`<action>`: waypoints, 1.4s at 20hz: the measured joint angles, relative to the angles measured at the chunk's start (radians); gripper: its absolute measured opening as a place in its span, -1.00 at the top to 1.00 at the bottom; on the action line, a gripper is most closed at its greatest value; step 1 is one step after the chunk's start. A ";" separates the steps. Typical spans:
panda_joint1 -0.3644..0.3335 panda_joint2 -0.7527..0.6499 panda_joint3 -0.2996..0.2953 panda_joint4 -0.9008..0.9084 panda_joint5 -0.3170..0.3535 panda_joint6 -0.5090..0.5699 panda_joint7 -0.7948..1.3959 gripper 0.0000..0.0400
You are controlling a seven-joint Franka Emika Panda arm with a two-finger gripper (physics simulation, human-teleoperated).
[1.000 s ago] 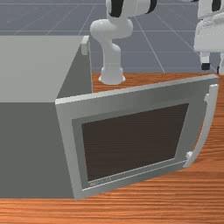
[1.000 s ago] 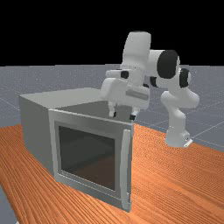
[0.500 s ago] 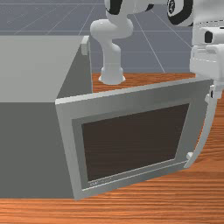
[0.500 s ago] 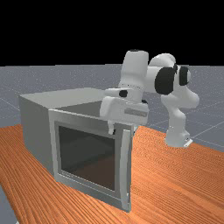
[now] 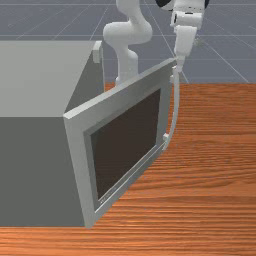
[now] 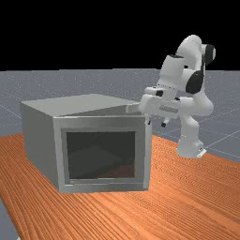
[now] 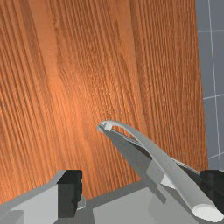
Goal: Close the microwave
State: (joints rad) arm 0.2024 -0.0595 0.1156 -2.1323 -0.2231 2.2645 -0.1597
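Note:
In the front view my gripper is at the top of the door's free edge, by the upper end of the handle. The grey microwave has its door standing open at an angle. In the far view my gripper is just beyond the door's upper right corner, its two fingertips apart. My gripper stands wide open in the wrist view; the curved handle runs up close to one finger, and the door's top edge passes between the fingers. Contact with the door cannot be told.
The wooden table spreads beside the door on the front view's right. The arm's base stands on the table behind the door in the far view. Part of the microwave's interior side shows behind the door.
The door has swung partway toward the microwave's body. My hand has moved with its free edge, toward the front view's left and toward the arm's base.

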 joint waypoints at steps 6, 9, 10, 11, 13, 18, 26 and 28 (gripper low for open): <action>0.008 -0.107 -0.127 -0.123 0.051 0.080 -0.353 -0.97; 0.026 -0.119 -0.151 -0.139 0.080 0.092 -0.431 -1.00; 0.027 -0.115 -0.154 -0.144 0.086 0.110 -0.435 -1.00; 0.034 -0.102 -0.161 -0.135 0.120 0.096 -0.459 -1.00; 0.050 -0.100 -0.160 -0.148 0.187 0.140 -0.467 -1.00; 0.121 0.025 -0.022 0.015 0.028 0.049 -0.073 -1.00; 0.101 0.378 -0.032 0.451 0.109 -0.122 -0.260 -1.00; 0.099 0.405 -0.033 0.408 0.103 -0.053 -0.253 -1.00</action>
State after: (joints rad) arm 0.3018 0.3450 0.0823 -1.7247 -0.1205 2.2112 -0.4124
